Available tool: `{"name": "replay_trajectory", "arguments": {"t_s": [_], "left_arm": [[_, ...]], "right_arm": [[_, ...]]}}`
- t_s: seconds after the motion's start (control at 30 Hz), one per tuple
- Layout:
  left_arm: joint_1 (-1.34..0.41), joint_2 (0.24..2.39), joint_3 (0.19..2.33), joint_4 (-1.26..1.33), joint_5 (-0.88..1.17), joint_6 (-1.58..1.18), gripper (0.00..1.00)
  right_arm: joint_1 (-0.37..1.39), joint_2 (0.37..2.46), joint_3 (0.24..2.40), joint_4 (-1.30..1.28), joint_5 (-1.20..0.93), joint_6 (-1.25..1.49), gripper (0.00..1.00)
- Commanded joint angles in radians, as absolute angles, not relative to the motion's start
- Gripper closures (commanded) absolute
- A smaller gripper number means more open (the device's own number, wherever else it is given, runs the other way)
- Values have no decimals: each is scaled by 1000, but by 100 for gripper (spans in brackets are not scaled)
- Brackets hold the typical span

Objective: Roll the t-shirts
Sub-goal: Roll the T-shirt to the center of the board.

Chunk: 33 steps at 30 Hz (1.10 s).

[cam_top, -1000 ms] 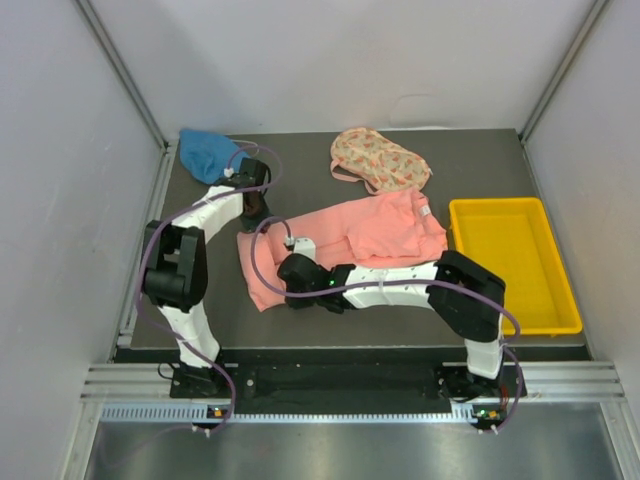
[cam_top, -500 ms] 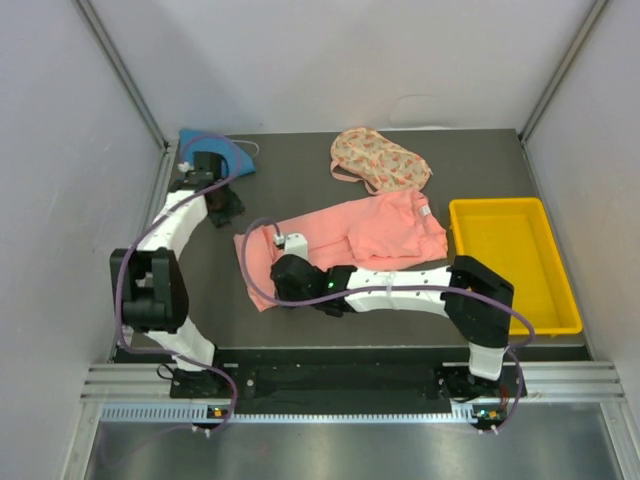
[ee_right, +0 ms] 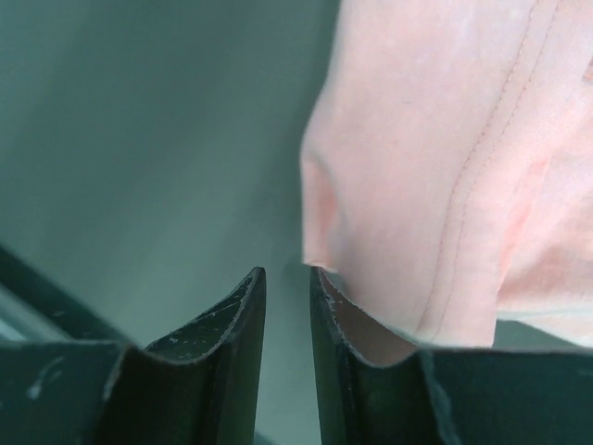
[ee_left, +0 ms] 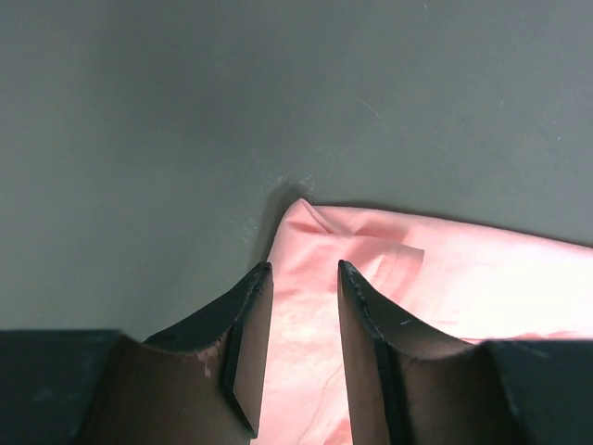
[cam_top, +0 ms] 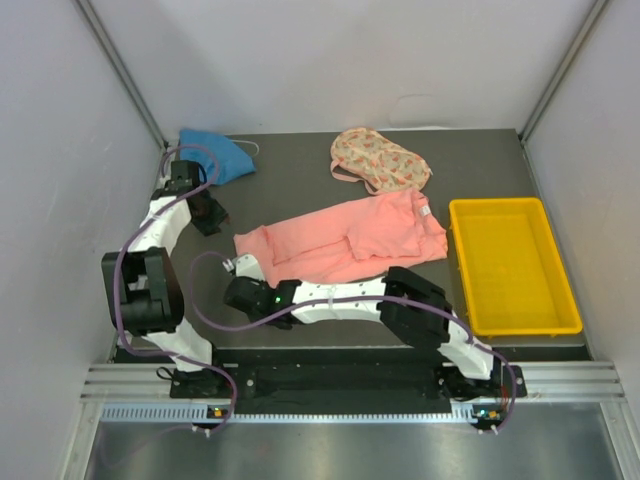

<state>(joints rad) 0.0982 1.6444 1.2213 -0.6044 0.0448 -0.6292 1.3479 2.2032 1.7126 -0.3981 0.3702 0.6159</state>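
Now the pink t-shirt [cam_top: 345,240] lies flat on the worktop [cam_top: 290,170], left tool [ee_left: 304,267] half-wide and right tool [ee_right: 287,271] narrow, both empty at its hem, so rolling probably starts by pinching it.

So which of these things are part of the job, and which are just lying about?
Part of the job: pink t-shirt.
Just lying about: blue drawstring bag, floral bag, yellow tray, beside the pink t-shirt and not in use right now.

Robot lab cell: white panel walls [cam_top: 350,60], alu rail [cam_top: 570,380], dark benchtop [cam_top: 290,190], L arm [cam_top: 150,225] + R arm [cam_top: 330,300] at front edge.
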Motion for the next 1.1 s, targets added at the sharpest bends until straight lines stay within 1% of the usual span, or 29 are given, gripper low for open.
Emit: {"name": "replay_trajectory", "arguments": {"t_s": [0.0, 0.13, 0.37, 0.5, 0.6, 0.73, 0.83, 0.97, 1.07], "left_arm": [[101, 1663, 1223, -561, 71, -623, 61], [103, 1675, 1227, -558, 77, -618, 61], [106, 1700, 1233, -551, 87, -617, 61], [106, 1706, 1236, -552, 95, -618, 62], [106, 1706, 1236, -552, 97, -615, 62], [104, 1709, 1242, -558, 94, -609, 62], [104, 1707, 1243, -563, 92, -607, 62], [106, 1704, 1244, -568, 87, -603, 62], [106, 1703, 1246, -571, 84, -595, 62]], "right_arm": [[1348, 2243, 1805, -468, 443, 535, 71], [1347, 2232, 1798, -480, 489, 534, 69], [1330, 2155, 1747, -453, 494, 542, 67], [1302, 2154, 1743, -440, 448, 566, 65], [1278, 2152, 1715, -407, 394, 600, 59], [1269, 2135, 1665, -347, 331, 637, 57], [1269, 2126, 1640, -310, 301, 673, 57], [1269, 2132, 1629, -259, 285, 695, 69], [1276, 2143, 1663, -282, 296, 689, 70]]}}
